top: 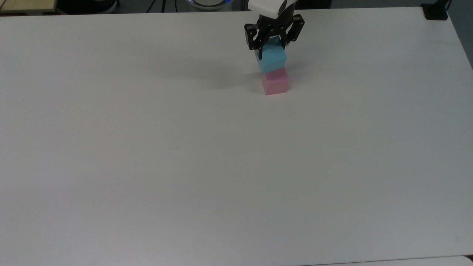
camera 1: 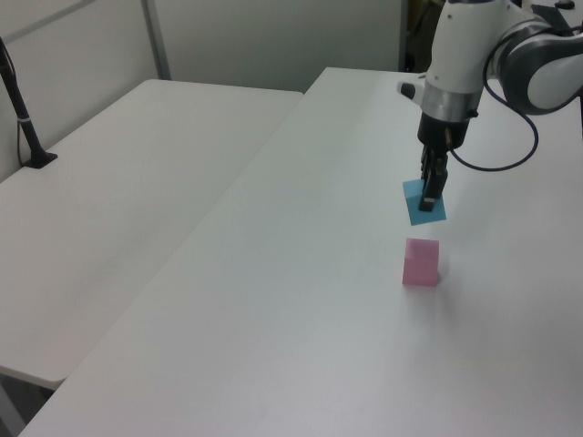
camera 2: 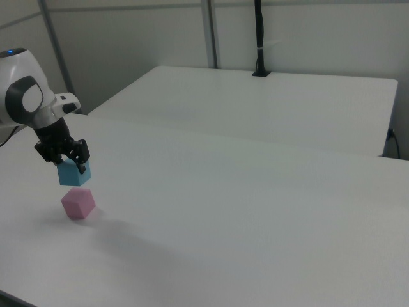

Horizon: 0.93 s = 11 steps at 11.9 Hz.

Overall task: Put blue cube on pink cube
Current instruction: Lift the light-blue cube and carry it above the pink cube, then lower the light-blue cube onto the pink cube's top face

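Observation:
My gripper (top: 272, 51) is shut on the blue cube (top: 272, 60), holding it in the air just above the pink cube (top: 275, 82). The pink cube sits on the white table (top: 184, 147). In the left view the blue cube (camera 1: 425, 203) hangs a little above the pink cube (camera 1: 421, 262) with a clear gap between them, the gripper (camera 1: 432, 189) pointing down onto it. In the right view the blue cube (camera 2: 74, 173) hovers over the pink cube (camera 2: 78, 203), gripper (camera 2: 69, 162) on top.
A second white table (camera 1: 118, 200) adjoins the work table on the left view's left, with a black post (camera 1: 23, 118) clamped at its edge. A black clamp (top: 436, 11) sits at the top view's upper right corner.

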Each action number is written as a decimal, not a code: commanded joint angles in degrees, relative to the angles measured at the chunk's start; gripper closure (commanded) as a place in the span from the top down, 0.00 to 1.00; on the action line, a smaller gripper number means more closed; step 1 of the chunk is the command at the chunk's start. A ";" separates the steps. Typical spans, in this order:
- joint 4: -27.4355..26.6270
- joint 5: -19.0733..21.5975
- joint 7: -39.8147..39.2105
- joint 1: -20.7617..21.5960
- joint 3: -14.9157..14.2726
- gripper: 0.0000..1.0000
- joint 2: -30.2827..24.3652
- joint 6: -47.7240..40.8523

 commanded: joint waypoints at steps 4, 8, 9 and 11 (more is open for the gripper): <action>-1.22 -0.09 4.06 2.86 0.07 0.14 5.02 6.06; -0.69 -0.53 6.45 3.22 0.07 0.36 7.32 8.52; -0.69 -0.53 6.54 3.22 0.07 0.59 7.23 8.43; -0.77 -0.53 6.89 3.13 0.07 1.00 7.05 7.91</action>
